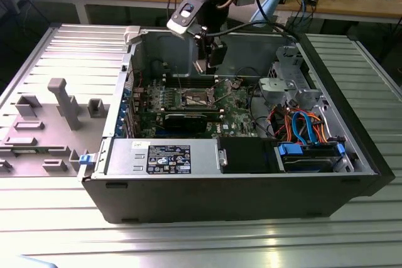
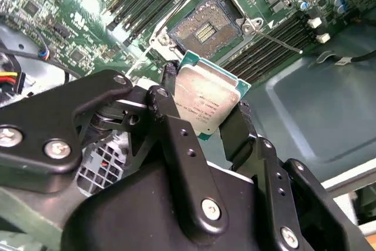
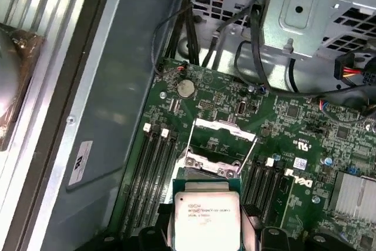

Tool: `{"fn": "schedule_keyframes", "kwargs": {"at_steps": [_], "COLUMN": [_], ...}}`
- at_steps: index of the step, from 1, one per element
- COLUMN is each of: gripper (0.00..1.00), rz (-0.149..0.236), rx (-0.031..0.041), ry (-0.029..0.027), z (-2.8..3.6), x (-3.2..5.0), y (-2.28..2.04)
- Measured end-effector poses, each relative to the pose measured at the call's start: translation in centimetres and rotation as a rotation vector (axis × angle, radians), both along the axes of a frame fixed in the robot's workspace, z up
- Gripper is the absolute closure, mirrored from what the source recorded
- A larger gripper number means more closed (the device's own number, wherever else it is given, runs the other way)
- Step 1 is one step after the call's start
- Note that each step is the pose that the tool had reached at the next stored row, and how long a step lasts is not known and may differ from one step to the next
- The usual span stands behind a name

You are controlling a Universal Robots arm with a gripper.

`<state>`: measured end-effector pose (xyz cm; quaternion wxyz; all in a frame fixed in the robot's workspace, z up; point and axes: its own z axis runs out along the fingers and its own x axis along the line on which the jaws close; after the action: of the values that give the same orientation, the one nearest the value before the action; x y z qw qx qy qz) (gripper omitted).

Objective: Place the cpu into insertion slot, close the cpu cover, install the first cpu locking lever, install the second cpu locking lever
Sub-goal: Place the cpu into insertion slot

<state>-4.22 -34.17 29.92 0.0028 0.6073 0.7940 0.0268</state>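
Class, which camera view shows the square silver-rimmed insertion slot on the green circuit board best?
The second wrist view: the square silver-rimmed insertion slot lies open and unblocked, dark centre visible. In the first wrist view the flat silver-topped cpu hides part of the slot. The exterior view shows it small, deep inside the black computer case.

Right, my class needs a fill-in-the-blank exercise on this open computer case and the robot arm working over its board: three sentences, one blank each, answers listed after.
1. The black gripper is shut on the flat, square, silver-topped ____.
2. Nothing sits in the dark centre of the square, silver-rimmed insertion slot, so it is ____.
3. The circuit board around the slot is ____ in colour.

Missing words: cpu; empty; green.
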Motion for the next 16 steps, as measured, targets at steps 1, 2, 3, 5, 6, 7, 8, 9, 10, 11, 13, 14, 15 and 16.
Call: {"fn": "schedule_keyframes", "kwargs": {"at_steps": [1,2,3,5,6,7,8,9,10,11,13,14,15,16], "gripper": [0.45,0.45,0.45,0.45,0.45,0.45,0.45,0.45,0.45,0.45,0.45,0.45,0.45,0.45], "rz": [-0.047,-0.067,-0.087,-0.111,-0.124,-0.135,-0.143,-0.146,-0.15,-0.152,-0.154,-0.154,-0.154,-0.154], "rx": [-0.0002,-0.0021,-0.0021,-0.0021,-0.002,-0.0021,-0.0022,-0.0023,-0.0024,-0.0024,-0.0025,-0.0024,-0.0024,-0.0024], "ry": [0.0065,0.0075,0.0085,0.0093,0.0099,0.0112,0.0139,0.0153,0.0166,0.017,0.0173,0.0172,0.0172,0.0172], "z": [-0.6,-0.86,-1.02,-1.22,-1.34,-1.43,-1.51,-1.57,-1.66,-1.69,-1.72,-1.73,-1.73,-1.73], "x": [-0.19,-0.2,-0.21,-0.21,-0.21,-0.21,-0.22,-0.23,-0.25,-0.29,-0.41,-0.42,-0.42,-0.42], "y": [0.0,0.0,0.0,0.0,0.0,0.0,0.0,0.0,0.0,-0.01,0.0,0.0,0.0,0.0]}}
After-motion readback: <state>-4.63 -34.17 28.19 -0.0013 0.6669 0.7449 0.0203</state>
